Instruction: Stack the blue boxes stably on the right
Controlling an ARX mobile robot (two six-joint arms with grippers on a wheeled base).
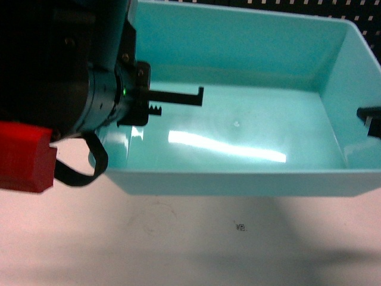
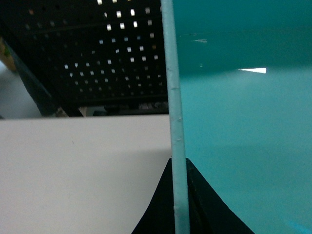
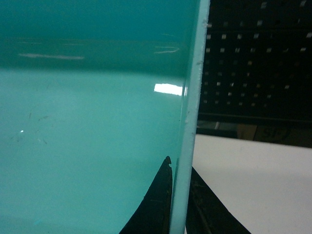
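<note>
Pincers grip both short walls of the shallow, shiny light-blue plastic tub (image 1: 250, 125), so I can carry it level. My left pincer (image 2: 176, 195) pinches the left wall, one finger inside, one outside. My right pincer (image 3: 179, 200) does the same opposite. The tub sits well above the pale surface (image 1: 178, 238), I think.

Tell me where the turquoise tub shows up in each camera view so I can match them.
Head: turquoise tub fills the upper centre and right.
Left wrist: its rim runs vertically at centre, interior on the right.
Right wrist: rim vertical right of centre, interior on the left.
Shared landmark: black pegboard behind.
</note>
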